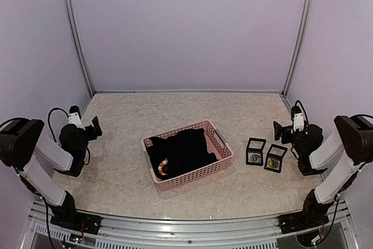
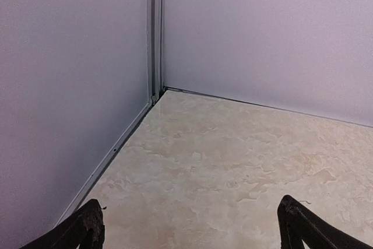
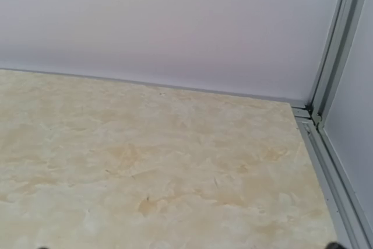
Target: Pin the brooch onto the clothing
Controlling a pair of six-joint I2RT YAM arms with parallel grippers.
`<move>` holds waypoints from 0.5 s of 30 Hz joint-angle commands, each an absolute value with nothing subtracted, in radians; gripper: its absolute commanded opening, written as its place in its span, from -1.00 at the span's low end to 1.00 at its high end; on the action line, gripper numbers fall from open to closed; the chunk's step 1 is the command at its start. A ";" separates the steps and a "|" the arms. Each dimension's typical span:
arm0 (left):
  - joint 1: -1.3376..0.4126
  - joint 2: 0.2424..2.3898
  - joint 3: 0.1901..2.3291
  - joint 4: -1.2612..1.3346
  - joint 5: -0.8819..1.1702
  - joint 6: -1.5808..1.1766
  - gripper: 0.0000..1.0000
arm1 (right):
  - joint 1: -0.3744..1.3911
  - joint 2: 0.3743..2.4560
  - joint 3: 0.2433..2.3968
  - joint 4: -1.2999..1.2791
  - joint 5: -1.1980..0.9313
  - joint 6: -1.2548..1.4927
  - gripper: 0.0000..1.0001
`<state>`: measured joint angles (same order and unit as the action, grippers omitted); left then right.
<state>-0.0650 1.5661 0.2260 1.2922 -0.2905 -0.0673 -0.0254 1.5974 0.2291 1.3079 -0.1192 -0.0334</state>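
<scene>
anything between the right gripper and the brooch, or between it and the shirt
Nothing on the table between the right gripper and the brooch, but it sits inside a black case. The shirt is bunched in a basket, so the basket wall stands between them.

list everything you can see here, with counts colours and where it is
basket: 1, pink, middle of the table
clothing: 1, black, bundled inside the basket; orange patch showing at its near-left end
display boxes: 2, black-framed, side by side right of the basket; a small item in each, too small to identify
table: 1, beige marbled
walls: pale lilac, on three sides
left gripper: 1, black, open, over the left edge
right gripper: 1, black, apparently open, beside the boxes
</scene>
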 commanded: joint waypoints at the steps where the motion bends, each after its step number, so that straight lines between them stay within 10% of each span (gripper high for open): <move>1: -0.085 1.434 0.442 0.884 -0.509 -0.129 0.98 | -0.029 1.590 0.243 1.323 -0.114 -0.036 0.99; 7: -0.185 1.283 0.732 0.540 -0.296 -0.194 0.98 | -0.031 1.405 0.459 0.853 -0.056 0.031 0.99; 11: -0.420 1.232 0.858 0.383 -0.114 -0.070 0.98 | -0.008 1.326 0.821 0.368 -0.412 0.187 0.93; 15: -0.675 1.227 0.950 0.156 0.036 0.091 0.98 | 0.308 1.434 1.167 -0.056 -0.332 0.194 0.75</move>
